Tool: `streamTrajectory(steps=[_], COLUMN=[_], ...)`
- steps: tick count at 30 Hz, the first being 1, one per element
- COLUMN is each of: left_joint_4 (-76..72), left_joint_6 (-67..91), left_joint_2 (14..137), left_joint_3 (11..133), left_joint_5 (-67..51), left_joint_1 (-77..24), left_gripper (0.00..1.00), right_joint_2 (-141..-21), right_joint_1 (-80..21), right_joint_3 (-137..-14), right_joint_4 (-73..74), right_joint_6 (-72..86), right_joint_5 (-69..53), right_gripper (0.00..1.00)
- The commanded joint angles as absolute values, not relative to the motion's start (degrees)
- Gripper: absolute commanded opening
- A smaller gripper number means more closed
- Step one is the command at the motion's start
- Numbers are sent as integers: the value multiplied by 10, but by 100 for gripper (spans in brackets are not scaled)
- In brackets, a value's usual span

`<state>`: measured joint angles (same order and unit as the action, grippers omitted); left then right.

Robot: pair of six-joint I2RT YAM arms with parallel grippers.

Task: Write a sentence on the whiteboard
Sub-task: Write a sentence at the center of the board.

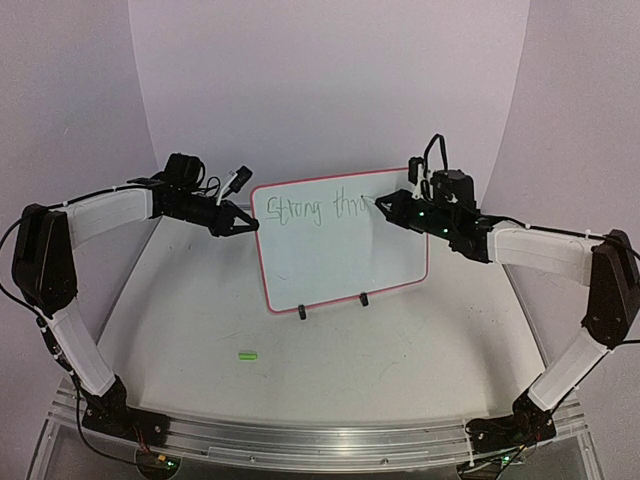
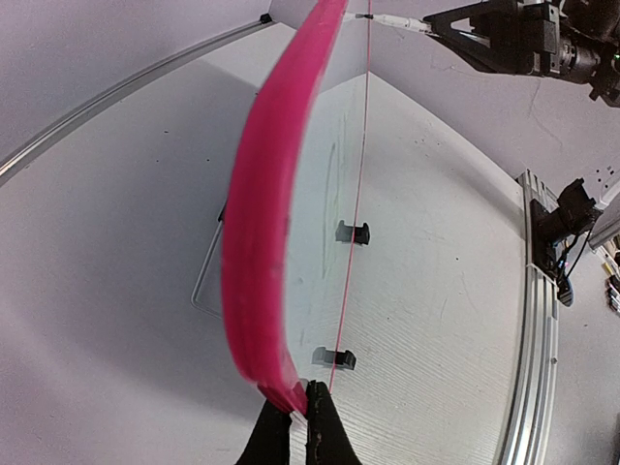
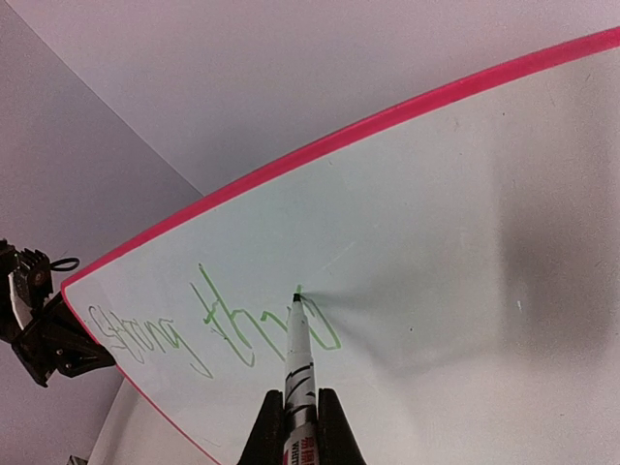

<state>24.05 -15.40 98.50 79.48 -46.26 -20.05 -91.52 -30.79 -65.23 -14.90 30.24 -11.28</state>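
Glossy white whiteboard [image 1: 345, 255], hot-pink frame [image 1: 330, 178], green scribbles [image 1: 300, 211], 2 black clip feet [image 1: 302, 312], white-and-black marker [image 3: 298, 358], plus a lime-green bit [image 1: 247, 355].

This was a robotics lab, set up as a test bench. A white table [image 1: 200, 300] sat inside a plain, curved white backdrop [image 1: 330, 70]. Along the near edge ran a metal rail [image 1: 320, 438] with a left arm [image 1: 100, 212] and a right arm [image 1: 545, 248] bolted to it. Cables [image 1: 432, 143] hung exposed, and small green lights [image 1: 166, 462] glowed at the bases.
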Motion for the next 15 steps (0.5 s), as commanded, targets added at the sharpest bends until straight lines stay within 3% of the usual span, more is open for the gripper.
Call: streamTrajectory(steps=[1,15], left_joint_4=[295,295], left_joint_6=[-201,-201], left_joint_2=[987,988], left_joint_3=[791,791], left_joint_5=[-416,-416], left_joint_1=[-214,-214], left_gripper=[0,0], right_joint_2=[-887,-876], right_joint_1=[-306,-306], right_joint_3=[-653,-645], right_joint_4=[-154,-141], right_joint_6=[299,292], right_joint_5=[-96,-77], right_gripper=[0,0])
